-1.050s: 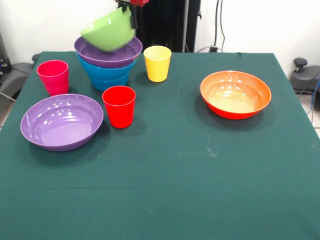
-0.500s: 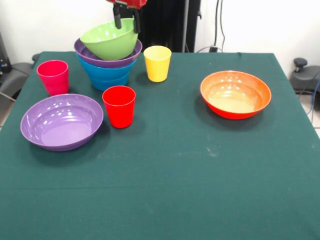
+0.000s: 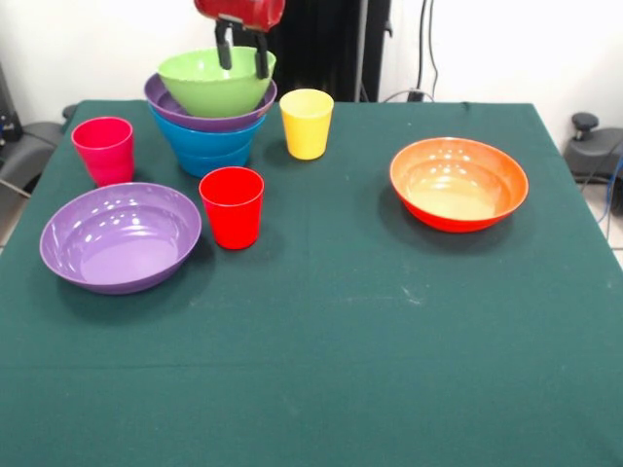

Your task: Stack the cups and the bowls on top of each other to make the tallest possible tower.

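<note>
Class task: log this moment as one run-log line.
gripper: open, over green bowl | green bowl: seated on tower | orange bowl, purple bowl, three cups: loose

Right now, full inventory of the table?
tower: 1, blue bowl lowest, purple bowl on it, green bowl on top; far left of the table.
loose purple bowl: 1, near left, upright.
orange bowl: 1, right side, alone.
pink cup: 1, left of the tower.
red cup: 1, in front of the tower, beside the loose purple bowl.
yellow cup: 1, right of the tower.
table: 1, green cloth.
gripper: 1, red body, dark fingers apart, over the green bowl's right side.
</note>
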`<state>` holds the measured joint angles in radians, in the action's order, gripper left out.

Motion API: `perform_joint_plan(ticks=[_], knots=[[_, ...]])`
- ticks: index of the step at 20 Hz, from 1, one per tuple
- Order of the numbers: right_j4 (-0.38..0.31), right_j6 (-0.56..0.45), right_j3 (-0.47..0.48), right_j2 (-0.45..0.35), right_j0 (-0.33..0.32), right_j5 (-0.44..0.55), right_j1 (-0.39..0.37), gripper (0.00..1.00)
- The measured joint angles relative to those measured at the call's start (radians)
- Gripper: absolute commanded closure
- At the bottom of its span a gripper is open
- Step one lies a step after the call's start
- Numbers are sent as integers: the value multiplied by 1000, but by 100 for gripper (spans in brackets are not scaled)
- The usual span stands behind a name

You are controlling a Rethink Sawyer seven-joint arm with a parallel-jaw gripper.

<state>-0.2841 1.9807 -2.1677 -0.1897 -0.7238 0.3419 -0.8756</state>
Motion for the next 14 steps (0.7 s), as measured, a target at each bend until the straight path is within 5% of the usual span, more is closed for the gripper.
perform_joint_plan(ticks=[4, 14], knots=[[1, 0, 35, -3, 6, 5, 20, 0], [90, 0, 107, -98, -6, 197, -27, 0]])
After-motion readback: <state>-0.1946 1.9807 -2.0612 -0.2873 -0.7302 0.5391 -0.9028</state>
